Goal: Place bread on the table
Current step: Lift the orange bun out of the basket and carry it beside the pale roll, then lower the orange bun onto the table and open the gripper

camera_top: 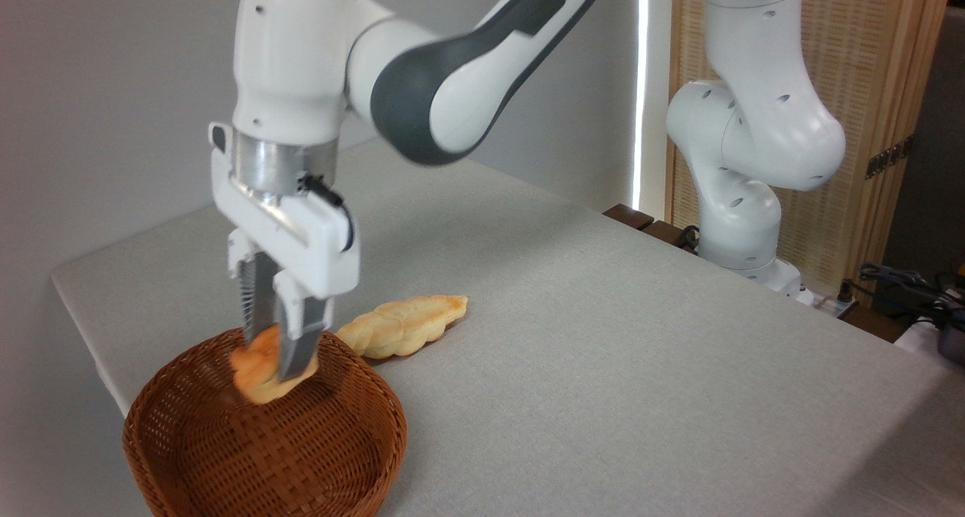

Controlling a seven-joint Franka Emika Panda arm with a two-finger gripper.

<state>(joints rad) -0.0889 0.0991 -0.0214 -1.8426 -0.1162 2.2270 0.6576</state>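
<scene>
The bread (258, 374), a small orange-golden bun, hangs just above the inside of the brown wicker basket (332, 457), near its far rim. My gripper (275, 359) points down at a slight tilt and is shut on the bun, one finger on each side; the near finger hides part of it. The table (603, 366), covered in light grey cloth, stretches out to the right of the basket.
A longer, paler braided loaf (403, 325) lies on the cloth just behind and right of the basket. The arm's white base (742, 230) stands at the table's far right edge, with cables (901, 283) beside it. The table's left edge runs close to the basket.
</scene>
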